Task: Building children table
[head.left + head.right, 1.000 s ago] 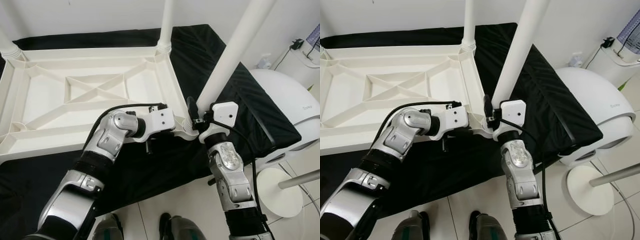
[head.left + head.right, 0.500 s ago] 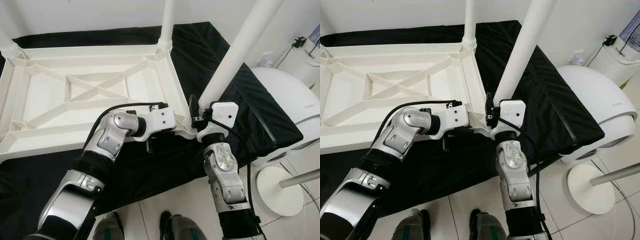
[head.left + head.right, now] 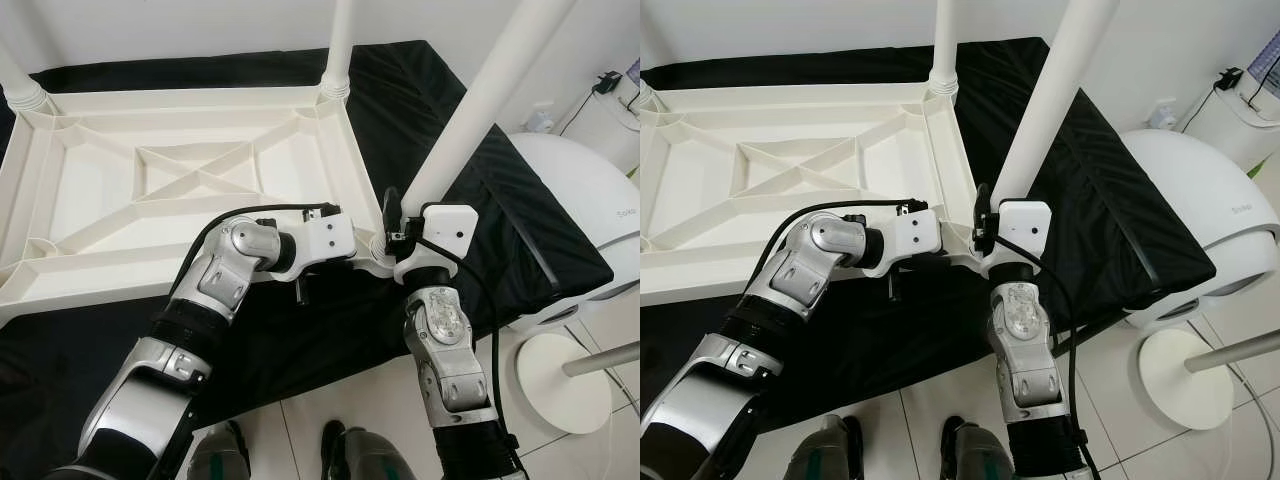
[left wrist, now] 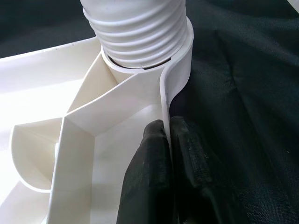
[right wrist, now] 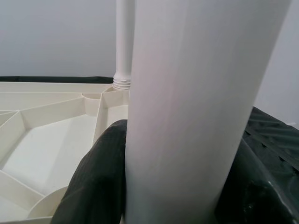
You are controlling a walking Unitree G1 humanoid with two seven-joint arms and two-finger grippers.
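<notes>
A white plastic table top (image 3: 180, 190) lies upside down on a black cloth, its ribbed underside facing up. White legs stand in its far corners (image 3: 338, 40). At the near right corner a long white leg (image 3: 480, 110) leans up to the right, its threaded end (image 4: 140, 32) sitting in the corner socket. My right gripper (image 3: 398, 215) is shut around this leg low down, its fingers (image 5: 100, 182) on either side. My left gripper (image 4: 169, 140) is shut on the table top's rim beside that socket.
A white rounded appliance (image 3: 590, 210) stands to the right, with a round white base and pole (image 3: 565, 370) on the tiled floor. A white wall runs behind the cloth. My feet (image 3: 340, 455) stand at the cloth's near edge.
The whole picture has shifted slightly up and right, so the camera moved. The right arm now stands a little more upright, and the leaning leg leans a little more to the right. Both grips are unchanged.
</notes>
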